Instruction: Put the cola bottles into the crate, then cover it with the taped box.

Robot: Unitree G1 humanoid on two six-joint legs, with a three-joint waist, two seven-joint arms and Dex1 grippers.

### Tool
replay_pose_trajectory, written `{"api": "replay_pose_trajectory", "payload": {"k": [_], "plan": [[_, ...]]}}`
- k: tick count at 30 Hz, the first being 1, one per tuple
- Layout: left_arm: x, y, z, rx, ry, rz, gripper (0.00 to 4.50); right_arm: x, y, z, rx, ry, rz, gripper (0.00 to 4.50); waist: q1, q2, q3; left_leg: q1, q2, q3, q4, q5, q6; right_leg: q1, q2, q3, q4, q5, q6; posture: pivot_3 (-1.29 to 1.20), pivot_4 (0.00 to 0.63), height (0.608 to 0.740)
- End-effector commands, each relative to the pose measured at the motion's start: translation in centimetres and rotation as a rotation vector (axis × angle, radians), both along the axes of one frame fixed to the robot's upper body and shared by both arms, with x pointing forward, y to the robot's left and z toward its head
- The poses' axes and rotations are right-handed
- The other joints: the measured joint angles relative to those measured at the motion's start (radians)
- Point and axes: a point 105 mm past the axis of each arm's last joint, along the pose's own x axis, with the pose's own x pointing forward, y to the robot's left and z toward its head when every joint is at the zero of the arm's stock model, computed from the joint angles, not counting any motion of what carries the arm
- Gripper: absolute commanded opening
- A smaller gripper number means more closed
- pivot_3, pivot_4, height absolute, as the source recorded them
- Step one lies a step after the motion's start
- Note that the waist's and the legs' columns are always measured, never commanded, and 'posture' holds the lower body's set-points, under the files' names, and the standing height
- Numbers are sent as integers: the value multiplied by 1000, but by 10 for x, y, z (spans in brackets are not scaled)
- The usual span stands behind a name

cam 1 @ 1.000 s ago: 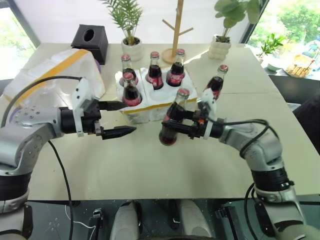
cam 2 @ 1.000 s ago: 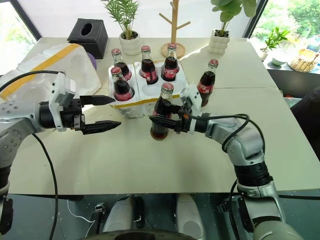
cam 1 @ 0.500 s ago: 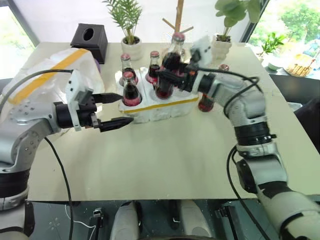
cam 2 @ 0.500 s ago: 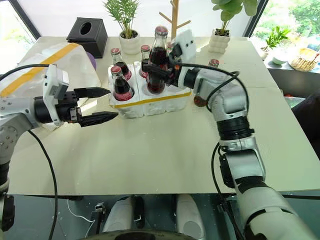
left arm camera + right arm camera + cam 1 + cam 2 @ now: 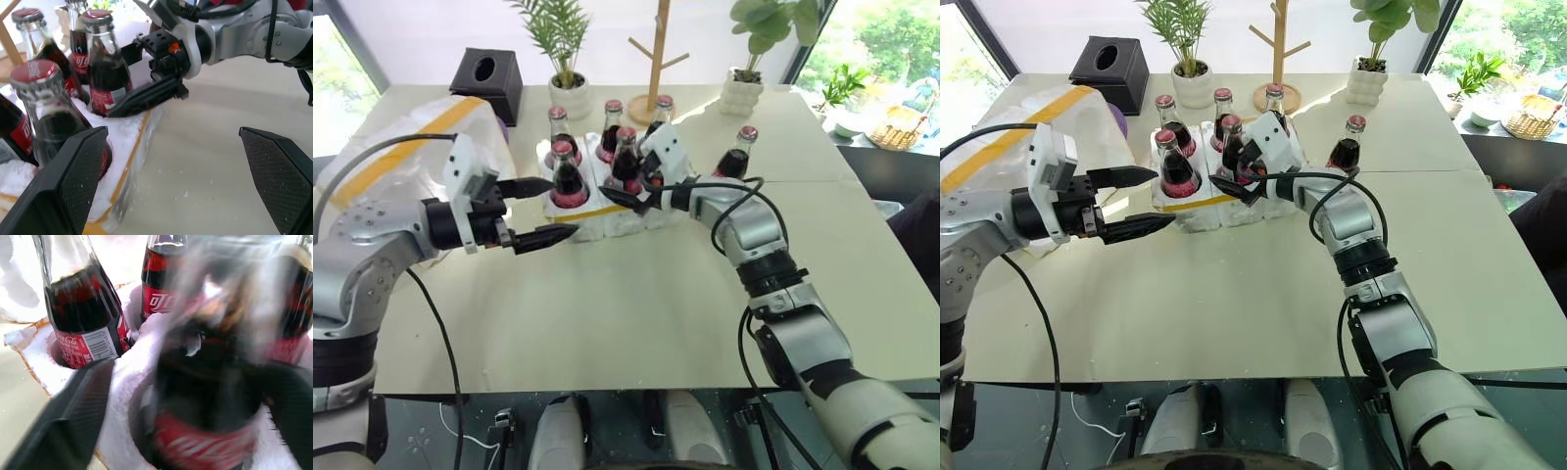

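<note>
Head camera first: five of the small glass cola bottles with red caps (image 5: 627, 157) are standing upright in the low white styrofoam crate with the thin yellow tape band (image 5: 607, 211). The sixth bottle (image 5: 735, 157) is standing alone on the cream table (image 5: 636, 323), off to the right of the crate, necks all pointing straight up. The right gripper (image 5: 634, 188) is sitting right at the front-middle bottle, its black fingers spread either side of the glass, looking like they're letting go rather than squeezing. I'd say the right arm is clearly the nearer one to that stray bottle, so it's the one to go sideways for it. The left gripper (image 5: 536, 211) is hovering wide open and empty just left of the crate. The big hollow white styrofoam box with the wide yellow tape (image 5: 406, 137) is lying behind the left arm, far left.

Left wrist view: its own two fingers are gaping, nothing between them, crate corner and the right gripper (image 5: 146, 95) ahead.

Right wrist view: a blurry bottle (image 5: 210, 396) is sitting in its hole between the parted fingers (image 5: 78, 416).
</note>
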Motion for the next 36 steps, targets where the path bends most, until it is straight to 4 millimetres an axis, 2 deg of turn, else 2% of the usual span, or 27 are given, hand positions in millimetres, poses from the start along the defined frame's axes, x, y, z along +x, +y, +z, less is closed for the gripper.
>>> {"api": "replay_pose_trajectory", "payload": {"k": [1, 3, 5, 7, 8, 11, 13, 15, 18, 22, 32, 35, 36], "plan": [[-2, -4, 13, -15, -60, -19, 4500, -13, -12, 36, 62, -94, 2, 4457, 1, 0, 0, 0, 0, 0, 0, 0, 0, 0, 0, 0, 0, 0, 0, 0, 150, 740], [-3, -6, 15, -32, -56, -31, 4500, -27, -27, 51, 79, -118, 3, 4457, 6, 0, 0, 0, 0, 0, 0, 0, 0, 0, 0, 0, 0, 0, 0, 0, 150, 740], [-4, -10, 18, -59, -48, -55, 4500, -50, -57, 72, 108, -121, -8, 4457, 10, 0, 0, -1, 0, 0, 0, 0, 0, -1, -1, 0, 0, 0, 0, 0, 150, 740], [-5, -12, 20, -69, -45, -67, 4500, -66, -74, 78, 111, -102, -26, 4457, 16, 0, 0, -2, -1, -1, 0, 0, 0, -1, -2, -1, -1, 0, 0, 0, 150, 740], [-5, -14, 19, -67, -47, -74, 4500, -74, -89, 76, 98, -80, -58, 4457, 14, 0, 0, -2, -1, 0, 0, 0, 0, 0, -2, -1, -1, 0, 0, 0, 150, 740], [-5, -16, 19, -68, -52, -85, 4500, -88, -114, 68, 53, -40, -140, 4457, 6, 0, 0, 2, -1, -1, 0, 0, 0, 4, -1, -1, -2, 0, 0, 0, 150, 740], [-1, -21, 20, -83, -61, -90, 4500, -88, -142, 51, 22, -11, -283, 4457, 2, 0, 0, 3, -1, -1, -1, 0, 0, 4, 0, -1, -2, 0, 0, 0, 150, 740], [1, -26, 20, -88, -64, -100, 4500, -85, -156, 41, 23, 4, -379, 4457, 2, 0, 0, 4, 0, -2, -1, 0, 0, 5, 1, -1, -2, 0, 0, 0, 150, 740], [2, -31, 17, -76, -70, -121, 4500, -67, -166, 30, 75, 6, -509, 4457, -4, 0, 0, 4, -1, -2, 0, 0, 0, 5, 1, 1, -2, 0, 0, 0, 150, 740], [4, -33, 17, -68, -74, -132, 4500, -47, -167, 21, 129, 12, -579, 4457, 0, 0, 0, 3, -1, -2, 0, 0, 0, 4, 2, 1, -2, 0, 0, 0, 150, 740], [6, -26, 18, -39, -84, -110, 4500, -6, -146, -1, 184, 71, -554, 4457, 1, 0, 0, 1, -1, -2, -1, 0, 0, 2, 1, 1, -2, 0, 0, 0, 150, 740], [5, -25, 16, -35, -81, -105, 4500, 9, -148, -5, 192, 81, -590, 4457, -4, 0, 0, 2, -1, -2, 0, 0, 0, 2, 1, 1, -2, 0, 0, 0, 150, 740], [5, -25, 16, -35, -81, -105, 4500, 13, -151, -5, 196, 84, -602, 3921, -3, 0, 0, 2, -1, -2, -1, 0, 0, 2, 1, 1, -1, 0, 0, 0, 150, 740]]}}
